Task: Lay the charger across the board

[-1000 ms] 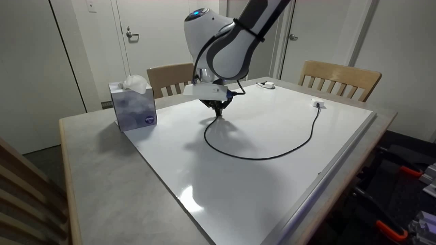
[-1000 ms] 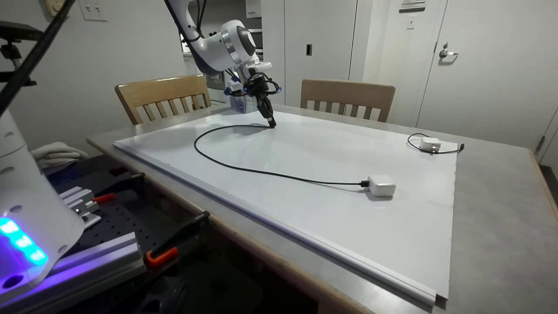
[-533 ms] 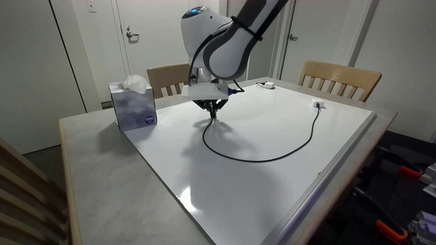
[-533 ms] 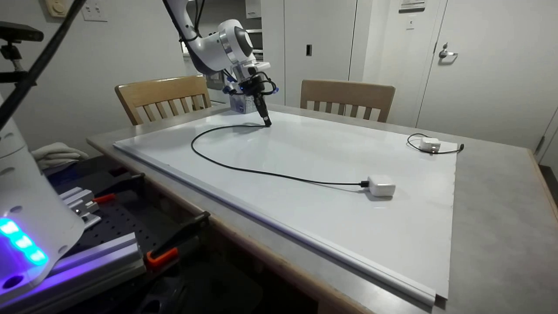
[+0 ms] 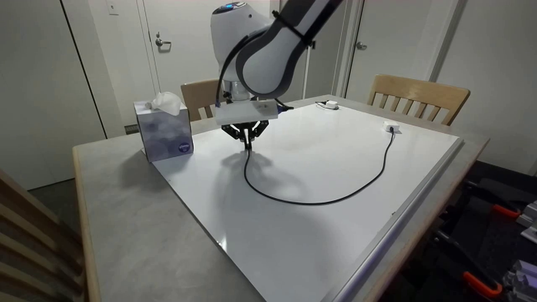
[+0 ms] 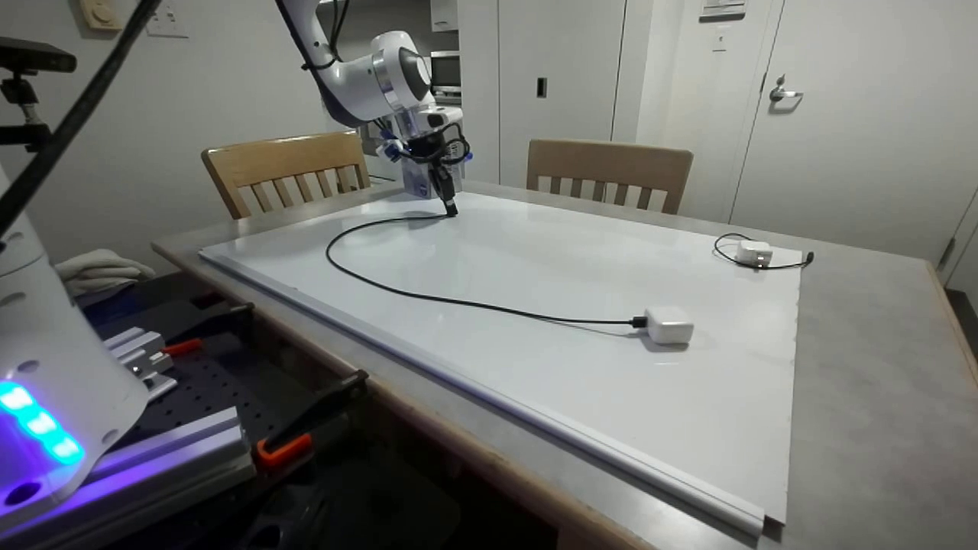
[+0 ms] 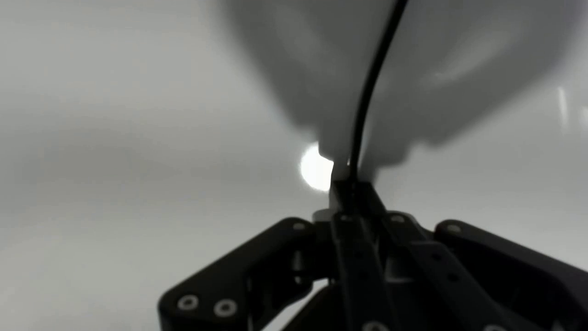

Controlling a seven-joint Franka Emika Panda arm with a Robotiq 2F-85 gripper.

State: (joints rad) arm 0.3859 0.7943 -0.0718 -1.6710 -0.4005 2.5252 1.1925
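Curves nearest, in an exterior view, across the glossy white board (image 5: 285,260) as the black cable (image 7: 365,94) of the charger (image 5: 310,204), then leads back to the gripper (image 5: 248,147), pinched there between closed fingertips (image 7: 339,197), apart from the tissue box (image 5: 165,132). Ends farther off in a white plug block (image 5: 388,126), resting on the board, short of a second white block (image 5: 331,105) at the far corner and of a wooden chair (image 5: 419,89) beyond.

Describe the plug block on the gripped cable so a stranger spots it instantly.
Find the glossy whiteboard on the table. Toward its end away from the tissue box sits a white plug block. Its long black cable curves to the gripper; the other block has its cord curled close.
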